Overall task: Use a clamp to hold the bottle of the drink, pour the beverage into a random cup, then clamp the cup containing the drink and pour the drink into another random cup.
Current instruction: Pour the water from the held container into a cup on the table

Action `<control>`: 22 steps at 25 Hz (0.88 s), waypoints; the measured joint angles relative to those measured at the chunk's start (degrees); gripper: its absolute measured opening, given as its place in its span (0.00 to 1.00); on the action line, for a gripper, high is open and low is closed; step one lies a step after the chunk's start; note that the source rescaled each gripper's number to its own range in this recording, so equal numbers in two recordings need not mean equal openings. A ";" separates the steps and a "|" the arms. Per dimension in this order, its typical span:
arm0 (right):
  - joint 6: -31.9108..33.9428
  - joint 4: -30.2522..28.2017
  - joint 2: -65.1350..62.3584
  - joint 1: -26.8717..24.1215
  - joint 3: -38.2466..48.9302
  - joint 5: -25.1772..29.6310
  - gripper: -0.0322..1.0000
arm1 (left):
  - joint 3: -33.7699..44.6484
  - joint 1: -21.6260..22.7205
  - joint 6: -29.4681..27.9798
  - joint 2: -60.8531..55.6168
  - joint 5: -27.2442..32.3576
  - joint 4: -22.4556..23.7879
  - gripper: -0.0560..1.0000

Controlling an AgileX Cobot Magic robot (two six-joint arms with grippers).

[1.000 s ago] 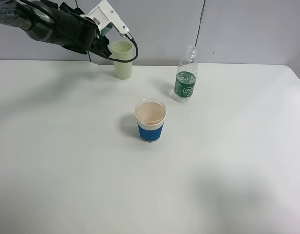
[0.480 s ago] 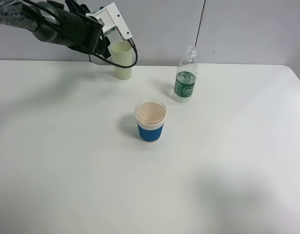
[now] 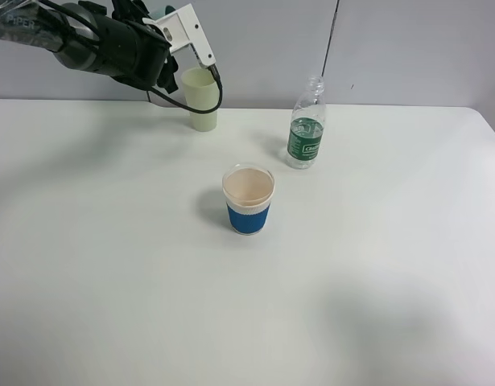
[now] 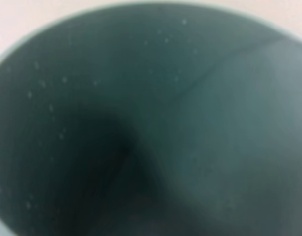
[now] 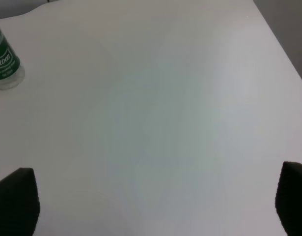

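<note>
Up at the far left of the white counter point(image 3: 110, 265), the left arm's fingers point(image 3: 168, 58) are hidden behind the black wrist and white camera bracket, so their grip cannot be told; the left wrist view is filled by the blurred, dark, droplet-speckled inside of the plain teal plastic tumbler point(image 4: 151, 128). Beside them stands a pale yellow-green plastic tumbler point(image 3: 201, 99), with a blue-sleeved paper cup point(image 3: 248, 199) mid-counter. Farther right stands the small clear plastic bottle with a dark green label point(image 3: 306, 125), uncapped, while the right fingers point(image 5: 151, 201) show only as two dark tips spread wide.
</note>
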 joint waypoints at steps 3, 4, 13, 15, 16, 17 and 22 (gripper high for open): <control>0.00 0.00 0.00 0.00 0.00 0.00 1.00 | 0.00 -0.06 0.00 0.00 -0.26 1.98 0.06; 0.00 0.00 0.00 0.00 0.00 0.00 1.00 | 0.00 -0.06 0.00 0.00 -0.31 2.57 0.06; 0.00 0.00 0.00 0.00 0.00 0.00 1.00 | 0.00 -0.06 0.11 0.00 -1.51 5.62 0.06; 0.00 0.00 0.00 0.00 0.00 0.00 1.00 | 0.00 -0.06 0.11 0.00 -2.04 6.06 0.06; 0.00 0.00 0.00 0.00 0.00 0.00 1.00 | 0.00 -0.06 0.11 0.00 -2.38 6.26 0.06; 0.00 0.00 0.00 0.00 0.00 0.00 1.00 | 0.00 -0.06 0.11 0.00 -2.73 6.45 0.06; 0.00 0.00 0.00 0.00 0.00 0.00 1.00 | 0.00 -0.06 0.15 0.00 -4.15 8.21 0.06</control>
